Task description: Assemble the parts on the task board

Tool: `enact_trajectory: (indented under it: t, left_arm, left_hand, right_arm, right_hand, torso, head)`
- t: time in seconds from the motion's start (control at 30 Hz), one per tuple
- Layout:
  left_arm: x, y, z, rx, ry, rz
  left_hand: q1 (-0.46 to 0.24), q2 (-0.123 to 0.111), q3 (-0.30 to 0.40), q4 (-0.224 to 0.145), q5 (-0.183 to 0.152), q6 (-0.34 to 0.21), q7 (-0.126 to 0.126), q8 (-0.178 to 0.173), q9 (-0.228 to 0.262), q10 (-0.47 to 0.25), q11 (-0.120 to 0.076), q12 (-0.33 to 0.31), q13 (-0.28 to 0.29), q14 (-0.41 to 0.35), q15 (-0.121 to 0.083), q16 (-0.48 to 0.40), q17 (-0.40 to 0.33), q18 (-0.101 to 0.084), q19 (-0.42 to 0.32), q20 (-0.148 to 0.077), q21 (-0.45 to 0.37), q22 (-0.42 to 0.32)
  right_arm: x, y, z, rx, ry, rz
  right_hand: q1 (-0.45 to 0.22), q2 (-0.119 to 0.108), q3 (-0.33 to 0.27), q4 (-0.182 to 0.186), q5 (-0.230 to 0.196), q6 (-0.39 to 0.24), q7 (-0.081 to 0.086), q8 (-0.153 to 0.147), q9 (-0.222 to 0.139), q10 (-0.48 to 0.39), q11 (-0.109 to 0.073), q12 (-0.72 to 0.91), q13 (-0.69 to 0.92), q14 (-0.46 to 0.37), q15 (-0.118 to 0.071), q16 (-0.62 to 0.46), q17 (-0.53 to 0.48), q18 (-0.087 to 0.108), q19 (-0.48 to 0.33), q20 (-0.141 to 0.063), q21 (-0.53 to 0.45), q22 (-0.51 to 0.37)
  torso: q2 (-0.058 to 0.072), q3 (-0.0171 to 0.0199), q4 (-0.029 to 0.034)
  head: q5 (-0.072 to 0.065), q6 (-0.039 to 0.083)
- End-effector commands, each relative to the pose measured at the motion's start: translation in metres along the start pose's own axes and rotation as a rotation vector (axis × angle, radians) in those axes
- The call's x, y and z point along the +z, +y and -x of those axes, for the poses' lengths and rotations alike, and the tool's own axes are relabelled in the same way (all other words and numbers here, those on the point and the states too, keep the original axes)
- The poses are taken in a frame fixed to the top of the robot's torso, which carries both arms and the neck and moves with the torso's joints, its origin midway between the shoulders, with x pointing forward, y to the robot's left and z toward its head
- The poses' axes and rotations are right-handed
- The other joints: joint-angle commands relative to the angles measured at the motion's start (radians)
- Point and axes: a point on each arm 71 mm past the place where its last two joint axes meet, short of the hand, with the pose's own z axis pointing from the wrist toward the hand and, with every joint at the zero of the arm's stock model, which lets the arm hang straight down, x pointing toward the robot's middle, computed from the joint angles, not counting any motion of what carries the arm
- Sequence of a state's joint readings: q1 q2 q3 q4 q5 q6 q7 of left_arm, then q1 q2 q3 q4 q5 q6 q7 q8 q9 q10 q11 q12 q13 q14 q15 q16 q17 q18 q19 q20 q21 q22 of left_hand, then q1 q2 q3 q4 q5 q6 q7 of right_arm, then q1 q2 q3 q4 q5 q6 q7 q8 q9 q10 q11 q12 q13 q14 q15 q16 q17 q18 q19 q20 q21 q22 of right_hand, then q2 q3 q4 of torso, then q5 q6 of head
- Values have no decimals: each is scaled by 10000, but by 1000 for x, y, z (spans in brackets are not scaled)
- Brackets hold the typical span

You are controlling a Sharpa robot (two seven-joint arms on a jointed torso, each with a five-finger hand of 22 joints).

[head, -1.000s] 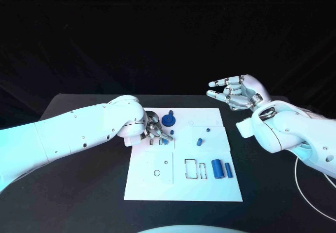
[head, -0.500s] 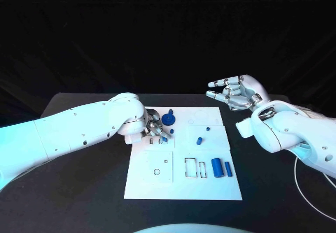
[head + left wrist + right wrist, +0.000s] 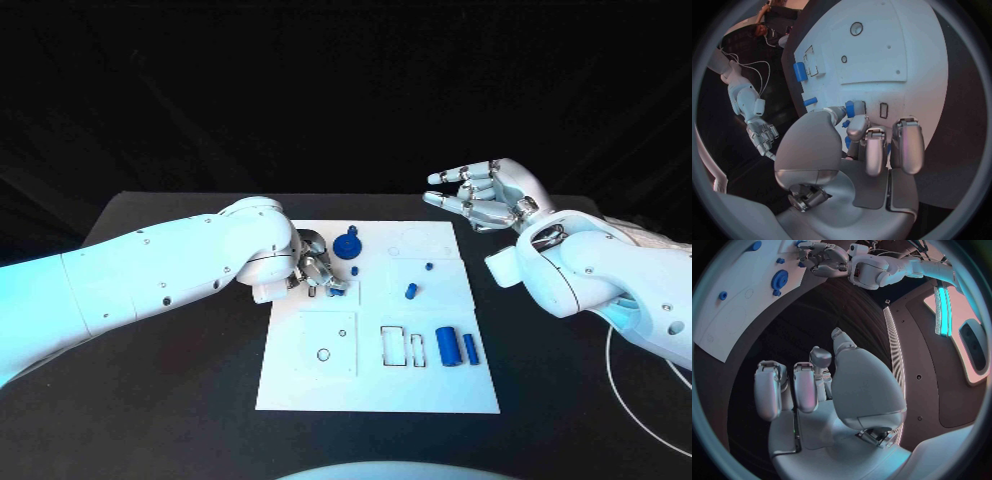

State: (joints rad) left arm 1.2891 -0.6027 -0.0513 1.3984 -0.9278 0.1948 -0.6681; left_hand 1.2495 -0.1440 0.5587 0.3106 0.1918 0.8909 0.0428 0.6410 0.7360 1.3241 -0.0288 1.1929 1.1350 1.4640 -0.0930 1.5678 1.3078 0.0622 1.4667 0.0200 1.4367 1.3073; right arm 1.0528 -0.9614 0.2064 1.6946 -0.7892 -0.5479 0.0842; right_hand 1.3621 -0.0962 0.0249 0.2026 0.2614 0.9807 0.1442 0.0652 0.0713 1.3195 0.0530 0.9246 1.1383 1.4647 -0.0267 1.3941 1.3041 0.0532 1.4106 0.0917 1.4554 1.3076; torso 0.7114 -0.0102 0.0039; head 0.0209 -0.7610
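Left hand (image 3: pixel 320 270) has crept slightly toward the board's edge, fingers pinching a small blue peg (image 3: pixel 857 108) over a slot on the task board (image 3: pixel 378 390). Right hand (image 3: pixel 483 192) hovers off-board, fingers spread, holding nothing. Peg looks light, rigid, slick; best pinched mid-shaft. Left wrist view shows the pinch; head view shows it too.

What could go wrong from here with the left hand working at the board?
1. The left hand pinches a small blue part at its fingertips; it may slip as it is pressed in.
2. The blue gear stands close beside those fingers and might get knocked.
3. The fingers hide the slot in the head view, so misalignment on the task board could go unseen.
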Motion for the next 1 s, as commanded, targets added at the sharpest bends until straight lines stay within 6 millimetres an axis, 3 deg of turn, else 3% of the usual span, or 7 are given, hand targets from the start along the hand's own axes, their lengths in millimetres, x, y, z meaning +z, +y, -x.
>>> enact_trajectory:
  t: [0.03,0.13,0.3,0.5,0.67,1.0]
  left_arm:
    - [-3,0,1,-291,-248,-175]
    - [-5,3,1,-446,-506,-216]
    - [-8,10,-1,-560,-778,-215]
    - [-9,14,-3,-419,-999,-186]
    - [-8,12,-4,-58,-1275,-170]
    - [-7,8,-6,444,-1362,-148]
  left_hand:
    - [-211,-30,1737,-1700,11,72,-33,52,41,43,-29,79,16,1068,58,30,2630,-177,122,44,33,960]
    - [-412,-79,1921,-1904,186,108,-54,87,114,103,-43,128,65,1068,42,30,2630,-193,162,30,83,1037]
    - [-531,-118,2035,-2052,285,135,-66,103,159,139,-57,156,94,1068,32,30,2630,-208,195,20,127,1102]
    - [-563,-136,2073,-2111,304,142,-69,104,173,142,-61,152,89,1068,28,30,2630,-211,202,16,135,1115]
    - [-574,-148,2083,-2135,306,144,-70,104,178,146,-62,154,92,1068,27,30,2630,-212,205,15,139,1121]
    - [-593,-171,2093,-2173,304,150,-72,103,185,163,-64,171,110,1068,25,30,2630,-217,216,13,154,1143]
  right_arm:
    - [0,0,-2,-85,193,5]
    - [0,0,-2,-87,202,6]
    - [0,-1,-2,-89,214,-8]
    - [-1,-1,-3,-84,233,-13]
    - [0,-1,-3,-77,253,-14]
    - [0,-2,-5,-60,333,-29]
  right_hand:
    - [31,105,-65,-2,61,-66,-6,22,11,-57,12,28,-6,499,70,-31,-13,50,-37,-13,-19,144]
    - [31,105,-65,-2,61,-66,-6,22,11,-57,12,28,-6,499,70,-31,-13,50,-37,-13,-19,144]
    - [33,106,-67,-4,66,-65,-7,23,11,-55,11,31,-6,500,70,-31,-11,51,-37,-13,-20,143]
    - [34,107,-69,-5,66,-64,-7,24,12,-55,11,29,-7,500,69,-31,-11,51,-36,-14,-20,144]
    - [34,107,-69,-5,66,-64,-7,24,12,-55,11,29,-7,500,69,-31,-11,51,-36,-14,-20,144]
    - [34,109,-72,-6,62,-62,-8,25,12,-56,10,26,-11,499,69,-35,-16,51,-38,-14,-22,140]
  torso:
    - [-7,11,7]
    - [-6,26,5]
    - [1,7,24]
    - [2,18,45]
    - [5,11,21]
    - [10,11,30]
  head:
    - [16,8]
    - [30,24]
    - [9,23]
    - [9,15]
    - [34,6]
    - [31,-14]
